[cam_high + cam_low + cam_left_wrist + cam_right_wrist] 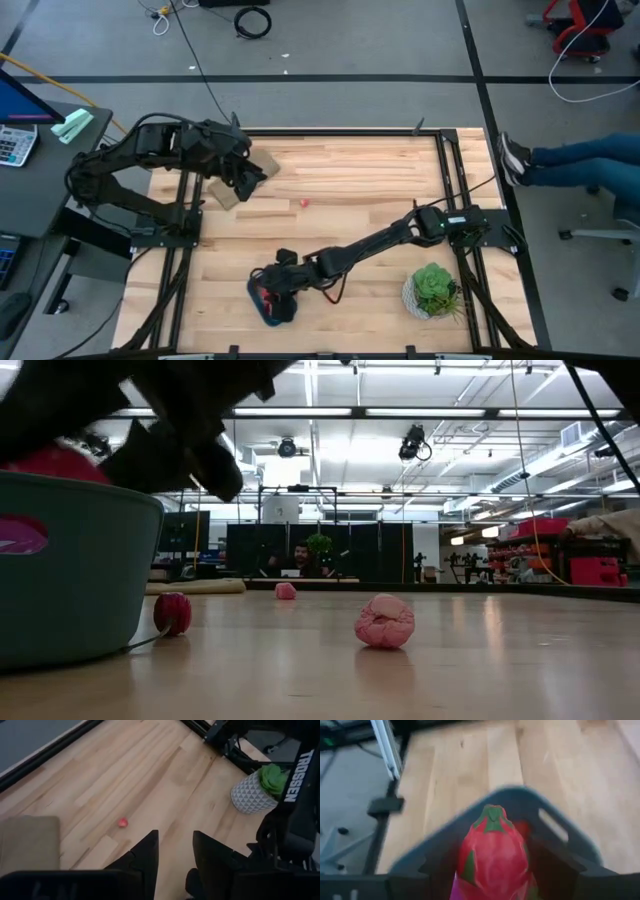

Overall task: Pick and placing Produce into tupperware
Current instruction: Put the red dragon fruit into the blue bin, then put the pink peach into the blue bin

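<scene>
Right gripper (268, 296) over teal tupperware (560, 827), clamped on a red, green-leafed fruit (492, 850). Left gripper (175, 852) empty, fingers parted, above the table (360, 190) near the tan piece (27, 840).

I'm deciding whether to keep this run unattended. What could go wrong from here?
1. The right gripper holds a red, green-leafed fruit above the teal container; the fruit looks large against the tub, so it might catch the rim or bounce out on release.
2. Loose pieces lie on the table: a pale pink ball and a red one beside the container wall; nudging the tub may roll them.
3. The left gripper hovers far from the small red piece.
</scene>
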